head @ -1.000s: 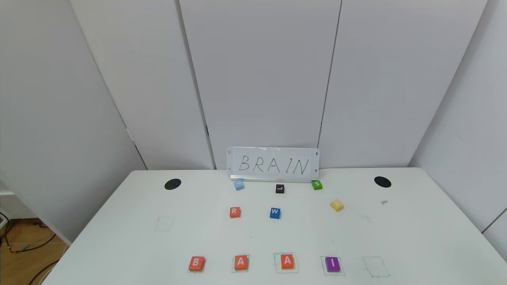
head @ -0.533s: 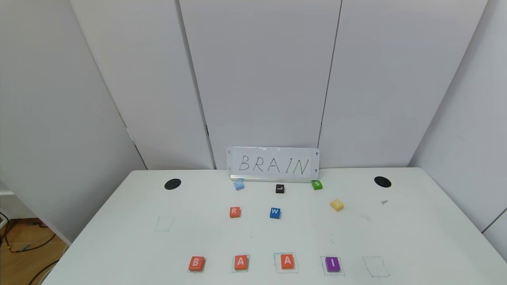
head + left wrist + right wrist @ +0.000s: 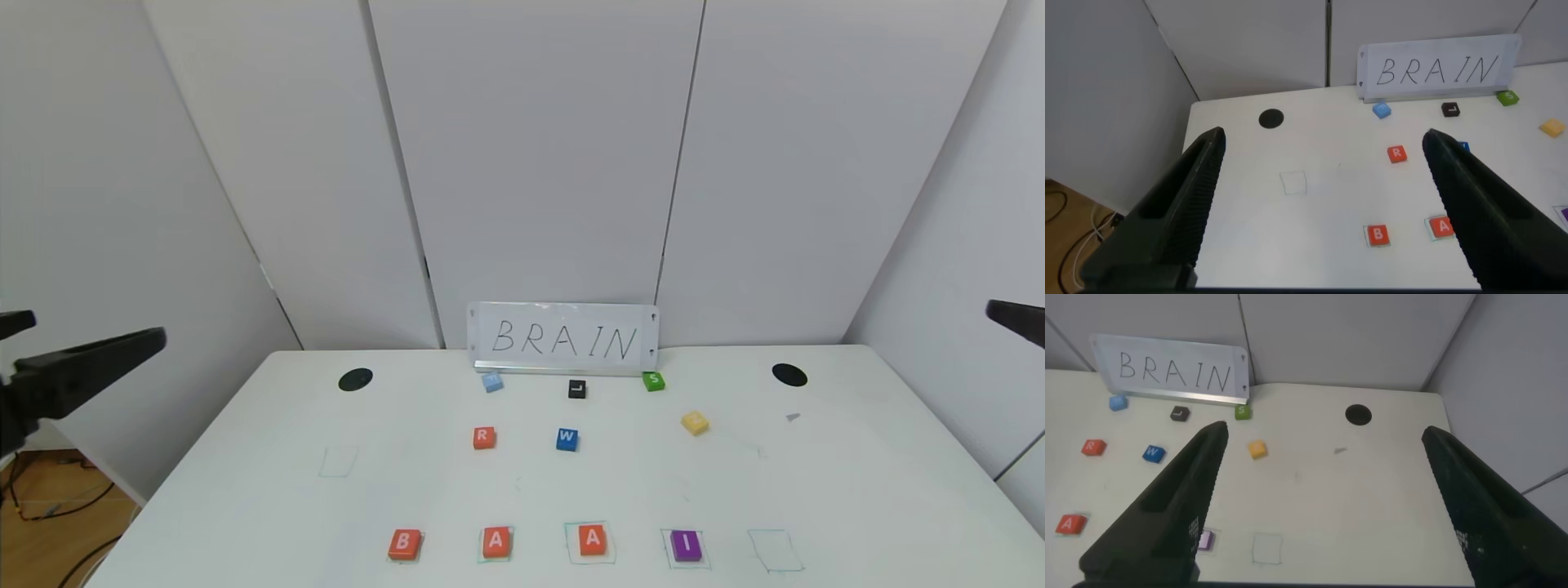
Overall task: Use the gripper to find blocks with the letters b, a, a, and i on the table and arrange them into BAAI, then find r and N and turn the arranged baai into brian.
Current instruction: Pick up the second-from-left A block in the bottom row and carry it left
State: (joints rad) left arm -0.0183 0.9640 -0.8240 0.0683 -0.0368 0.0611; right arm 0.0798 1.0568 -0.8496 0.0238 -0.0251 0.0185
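On the white table [image 3: 245, 490], the orange B [image 3: 404, 543], two orange A blocks [image 3: 496, 541] [image 3: 593, 539] and the purple I [image 3: 686, 545] lie in a row along the near edge. The orange R [image 3: 483, 438] lies mid-table and the yellow N [image 3: 694, 422] to its right. My left gripper [image 3: 1324, 137] is open and empty, raised off the table's left side [image 3: 98, 324]. My right gripper [image 3: 1324, 431] is open and empty, raised at the right, with one finger [image 3: 1016, 318] in the head view.
A BRAIN sign [image 3: 563, 339] stands at the back. In front of it lie a pale blue block [image 3: 491, 381], a black L block [image 3: 577, 389], a green S block [image 3: 653, 380] and a blue W block [image 3: 566, 439]. A drawn square [image 3: 775, 550] right of I holds nothing.
Both grippers have come into the head view, the left at the left edge and the right at the right edge. No block has moved.
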